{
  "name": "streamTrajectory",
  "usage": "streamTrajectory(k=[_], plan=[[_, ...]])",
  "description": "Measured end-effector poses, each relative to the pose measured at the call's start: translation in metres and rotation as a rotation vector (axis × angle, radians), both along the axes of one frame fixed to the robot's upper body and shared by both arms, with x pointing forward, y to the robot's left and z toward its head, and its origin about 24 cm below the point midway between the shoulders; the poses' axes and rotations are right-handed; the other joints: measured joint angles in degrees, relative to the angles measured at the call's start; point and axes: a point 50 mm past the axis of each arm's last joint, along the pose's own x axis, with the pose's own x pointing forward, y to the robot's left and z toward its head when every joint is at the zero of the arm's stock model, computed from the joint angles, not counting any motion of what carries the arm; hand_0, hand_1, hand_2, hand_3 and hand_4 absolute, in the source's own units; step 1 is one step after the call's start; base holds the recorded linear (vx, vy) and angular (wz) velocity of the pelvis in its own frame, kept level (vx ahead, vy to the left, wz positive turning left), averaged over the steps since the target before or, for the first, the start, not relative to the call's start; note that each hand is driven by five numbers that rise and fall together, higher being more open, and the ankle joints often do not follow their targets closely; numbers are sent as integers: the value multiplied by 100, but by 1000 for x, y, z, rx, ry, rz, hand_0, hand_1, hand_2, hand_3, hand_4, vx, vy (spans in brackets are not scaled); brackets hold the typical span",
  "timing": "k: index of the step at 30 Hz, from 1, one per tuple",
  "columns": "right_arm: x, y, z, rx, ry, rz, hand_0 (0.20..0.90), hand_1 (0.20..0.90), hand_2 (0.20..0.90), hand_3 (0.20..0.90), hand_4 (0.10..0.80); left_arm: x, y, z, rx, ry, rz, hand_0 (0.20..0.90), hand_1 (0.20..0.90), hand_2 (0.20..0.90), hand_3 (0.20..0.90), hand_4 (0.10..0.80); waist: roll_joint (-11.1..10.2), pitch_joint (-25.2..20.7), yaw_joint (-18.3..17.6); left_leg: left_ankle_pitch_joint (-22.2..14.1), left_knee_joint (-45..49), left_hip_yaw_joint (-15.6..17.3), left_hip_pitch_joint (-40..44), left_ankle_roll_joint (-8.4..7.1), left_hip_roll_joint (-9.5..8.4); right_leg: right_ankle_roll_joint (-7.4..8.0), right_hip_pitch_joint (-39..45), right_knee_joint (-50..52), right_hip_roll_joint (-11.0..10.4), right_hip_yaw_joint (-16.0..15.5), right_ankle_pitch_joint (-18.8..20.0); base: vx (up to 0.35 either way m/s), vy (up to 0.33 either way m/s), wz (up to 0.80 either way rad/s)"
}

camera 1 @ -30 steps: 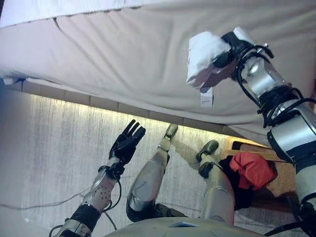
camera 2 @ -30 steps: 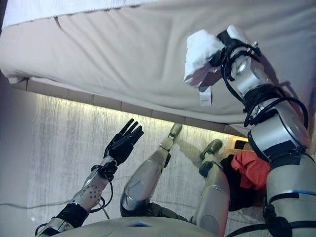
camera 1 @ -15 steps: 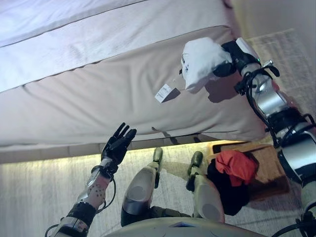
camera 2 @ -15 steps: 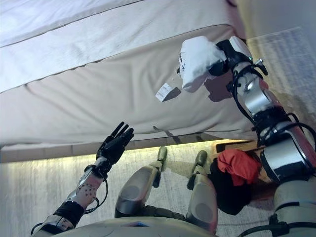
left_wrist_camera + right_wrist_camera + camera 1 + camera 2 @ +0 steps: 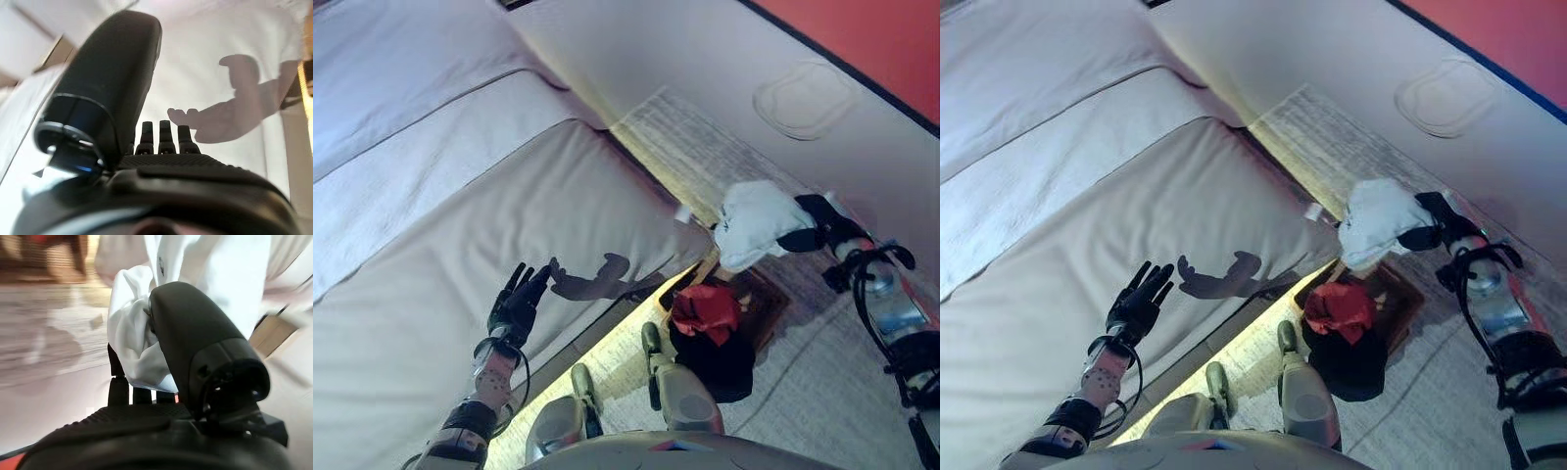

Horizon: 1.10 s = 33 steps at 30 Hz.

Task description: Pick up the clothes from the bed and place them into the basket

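Observation:
A bunched white garment (image 5: 756, 221) hangs in the air past the bed's corner, with my right hand (image 5: 819, 223) shut on it; the right wrist view shows the white cloth (image 5: 146, 328) wrapped against the thumb (image 5: 195, 333). Below and slightly left of it sits the brown basket (image 5: 766, 302) on the floor, holding a red garment (image 5: 705, 308) and a dark one (image 5: 715, 357). My left hand (image 5: 514, 305) hovers open over the beige bed (image 5: 460, 245), fingers straight, holding nothing.
The bed fills the left half, with a lighter sheet (image 5: 401, 176) further up. A lit strip runs along the bed's base (image 5: 607, 352). Pale carpet (image 5: 803, 392) surrounds the basket. Pale floor and a red wall lie beyond.
The camera has swung to the right, so the whole scene has shifted. My right hand has carried the white garment off the bed to above the basket. The left hand stays open.

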Motion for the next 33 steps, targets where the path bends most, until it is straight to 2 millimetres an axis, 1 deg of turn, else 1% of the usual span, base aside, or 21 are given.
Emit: streamTrajectory(k=[2, 4, 5, 6, 8, 9, 12, 16, 17, 19, 20, 27, 33], plan=[[-9, -5, -11, 3, 41, -22, 300, 300, 300, 200, 100, -2, -7, -3, -19, 7, -4, 900, 900, 900, 900, 800, 63, -55, -93, 20, -83, 81, 55, -30, 8, 1, 14, -63, 9, 0, 1, 25, -27, -25], [-28, -14, -31, 8, 127, -57, 300, 300, 300, 200, 100, -6, -17, -9, -38, 28, -26, 900, 900, 900, 900, 800, 201, -130, -179, 30, -190, 100, 150, -43, 19, 3, 36, -63, 68, 39, 37, 35, -38, -13], [-31, -15, -35, 13, 146, -65, 300, 300, 300, 200, 100, -7, -18, -10, -38, 36, -34, 900, 900, 900, 900, 800, 228, -145, -180, 38, -239, 103, 189, -53, 16, -11, 55, -72, 84, 52, 50, 62, -42, -12], [-37, -16, -44, 28, 178, -80, 300, 300, 300, 200, 100, -11, -20, -13, -38, 53, -47, 900, 900, 900, 900, 800, 266, -170, -197, 50, -305, 106, 270, -67, 14, -23, 125, -135, 113, 61, 76, 56, -30, -8], [-43, -16, -57, 56, 214, -108, 300, 300, 300, 200, 100, -15, -21, -18, -40, 88, -58, 900, 900, 900, 900, 800, 321, -302, -191, 67, -414, 118, 300, -78, 43, -21, 108, -168, 156, 97, 78, 51, -34, -10], [-46, -16, -64, 70, 233, -122, 300, 300, 300, 200, 100, -17, -22, -21, -37, 106, -67, 900, 900, 900, 900, 800, 356, -360, -172, 96, -484, 133, 334, -121, 72, -21, 104, -169, 187, 118, 78, 63, -58, -13], [-50, -10, -81, 120, 271, -157, 300, 300, 300, 200, 100, -20, -22, -25, -25, 130, -83, 900, 900, 900, 900, 800, 371, -433, -110, 112, -552, 169, 381, -140, 105, -44, 101, -174, 215, 137, 61, 43, -54, -7], [-46, -8, -86, 140, 282, -174, 300, 300, 300, 200, 100, -20, -24, -25, -27, 136, -109, 900, 900, 900, 900, 800, 387, -448, -60, 117, -533, 168, 361, -143, 101, -22, 88, -172, 221, 140, 77, 10, -39, 0], [-43, -8, -86, 146, 282, -186, 389, 389, 389, 304, 204, -20, -25, -25, -29, 138, -111, 900, 900, 900, 900, 800, 386, -461, -41, 117, -533, 167, 360, -144, 97, -22, 89, -172, 217, 140, 77, 22, -41, 1], [-40, -8, -85, 145, 280, -199, 756, 756, 756, 733, 633, -21, -25, -26, -32, 139, -116, 900, 900, 900, 900, 800, 403, -475, 16, 121, -532, 164, 358, -150, 94, -23, 90, -172, 204, 138, 77, 22, -33, 2], [-39, -8, -84, 142, 277, -208, 900, 900, 900, 900, 800, -22, -25, -27, -35, 141, -120, 900, 900, 900, 900, 800, 414, -488, 62, 122, -532, 144, 358, -152, 93, -24, 95, -172, 202, 127, 79, 17, -31, 6], [-33, -8, -84, 138, 256, -257, 900, 900, 900, 900, 800, -24, -22, -28, -36, 148, -131, 900, 900, 900, 900, 800, 455, -513, 187, 127, -530, 71, 353, -155, 85, -72, 118, -170, 194, 82, 115, -2, -14, 5], [-32, -11, -83, 121, 260, -285, 900, 900, 900, 900, 800, -28, -20, -31, -41, 155, -140, 900, 900, 900, 900, 800, 589, -593, 178, 126, -533, 3, 356, -154, 86, -71, 153, -171, 179, 13, 115, 4, -4, 6]])
